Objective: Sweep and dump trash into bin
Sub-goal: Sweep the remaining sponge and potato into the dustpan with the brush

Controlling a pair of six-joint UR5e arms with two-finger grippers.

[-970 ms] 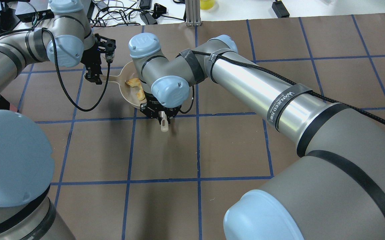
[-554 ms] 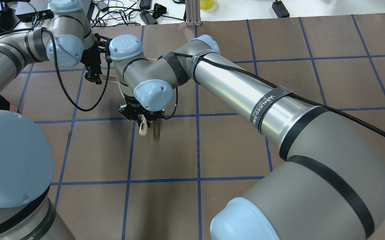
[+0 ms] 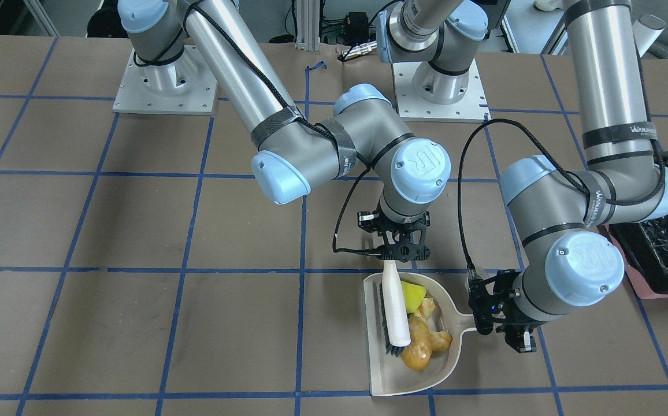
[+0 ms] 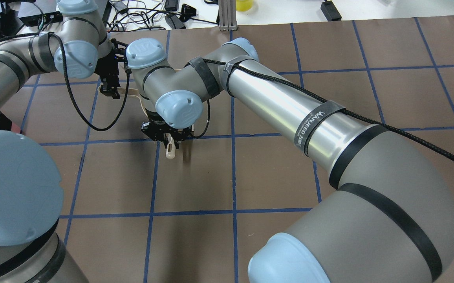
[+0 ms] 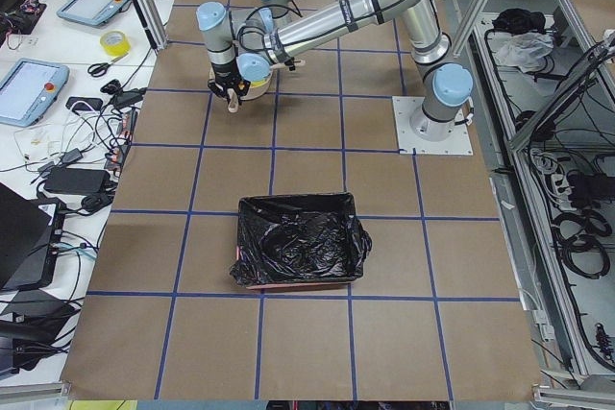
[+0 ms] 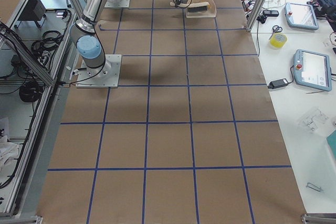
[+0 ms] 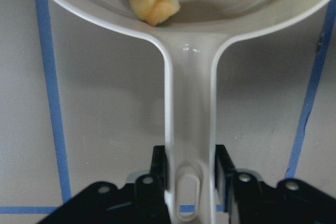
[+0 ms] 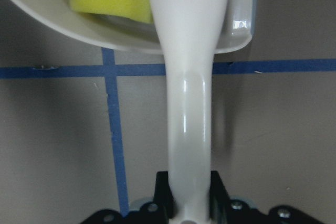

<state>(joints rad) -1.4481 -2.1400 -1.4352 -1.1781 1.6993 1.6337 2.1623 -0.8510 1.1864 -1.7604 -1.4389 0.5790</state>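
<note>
The beige dustpan is held above the table with all the trash in it: the yellow-green wedge, the pale golden pastry and the amber lump. My left gripper is shut on the dustpan handle. My right gripper is shut on the white brush handle, and the brush rests inside the pan beside the trash. In the overhead view my right arm hides the pan; only the brush handle tip shows. The black-lined bin stands to my left.
The bin sits about two grid squares from the dustpan, along the table on my left side. Brown table paper with blue tape lines runs all around. Cables and devices lie beyond the far edge.
My right arm has moved left with the brush, across the dustpan, and now covers the pan and trash in the overhead view. My left gripper has stayed on the handle.
</note>
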